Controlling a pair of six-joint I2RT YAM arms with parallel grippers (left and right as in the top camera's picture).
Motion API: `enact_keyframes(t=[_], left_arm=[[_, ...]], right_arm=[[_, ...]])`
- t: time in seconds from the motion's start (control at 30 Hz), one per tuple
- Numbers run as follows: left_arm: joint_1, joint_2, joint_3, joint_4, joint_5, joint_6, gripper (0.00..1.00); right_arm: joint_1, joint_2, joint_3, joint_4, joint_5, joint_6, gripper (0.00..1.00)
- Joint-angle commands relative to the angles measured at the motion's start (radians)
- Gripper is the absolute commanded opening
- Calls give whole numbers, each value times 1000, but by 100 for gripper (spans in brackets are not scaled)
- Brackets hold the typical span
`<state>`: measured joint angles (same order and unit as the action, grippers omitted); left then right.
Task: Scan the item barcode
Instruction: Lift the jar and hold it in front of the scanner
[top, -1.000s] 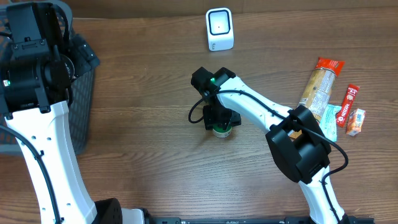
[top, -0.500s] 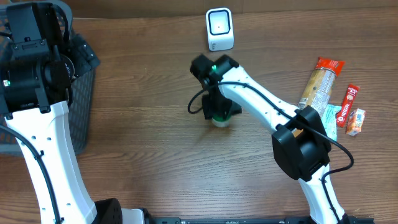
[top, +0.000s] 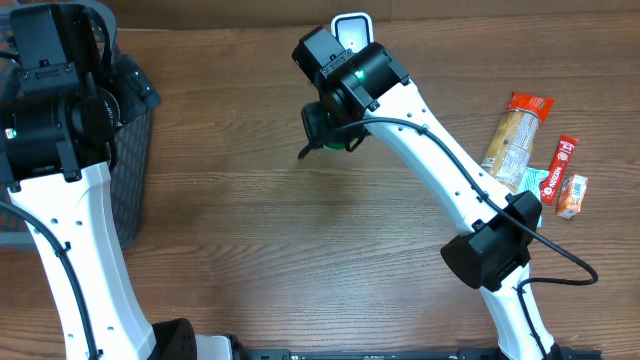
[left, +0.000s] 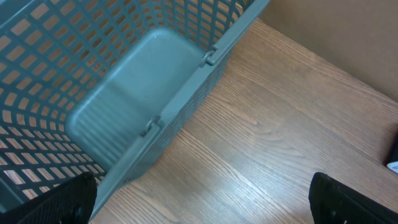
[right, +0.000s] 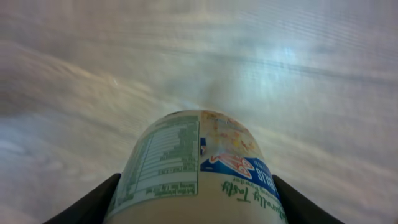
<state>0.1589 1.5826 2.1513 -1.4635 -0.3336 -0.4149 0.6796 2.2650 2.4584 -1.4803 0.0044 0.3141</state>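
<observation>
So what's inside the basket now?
In the left wrist view the basket shows only bare floor and mesh walls, no items. Part is out of frame; overhead, the left arm covers it.

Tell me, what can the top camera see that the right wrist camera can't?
Only the top view shows the scanner, the snacks and the basket. Only the right wrist view shows the cup's label up close: a nutrition table and a blue logo. Both show the right pincer holding the cup, and the wooden table.
</observation>
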Motion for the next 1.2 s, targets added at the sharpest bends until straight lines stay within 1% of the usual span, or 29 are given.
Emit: enact_keyframes(t=[0.0,0.2,0.43,0.63,0.8,1.03,1.17], left_arm=[[4,7,11,1,-13,8,100],[4,7,11,1,-13,8,100],[4,7,11,1,-13,8,100],[4,7,11,1,-13,8,100],[4,7,11,1,-13,8,100],[4,7,11,1,-13,9,100],[4,7,11,1,-13,8,100]], right_arm=[[-45,-11,12,59,24,-4,4],[-128,23,3,197,19,-1,4],[-193,106,3,458,17,-1,4],[-198,191,3,698,33,-1,4],[-198,266,3,876,85,0,4],[-199,330,3,1060,142,3,4],[-199,337,3,1117,166,3,4]])
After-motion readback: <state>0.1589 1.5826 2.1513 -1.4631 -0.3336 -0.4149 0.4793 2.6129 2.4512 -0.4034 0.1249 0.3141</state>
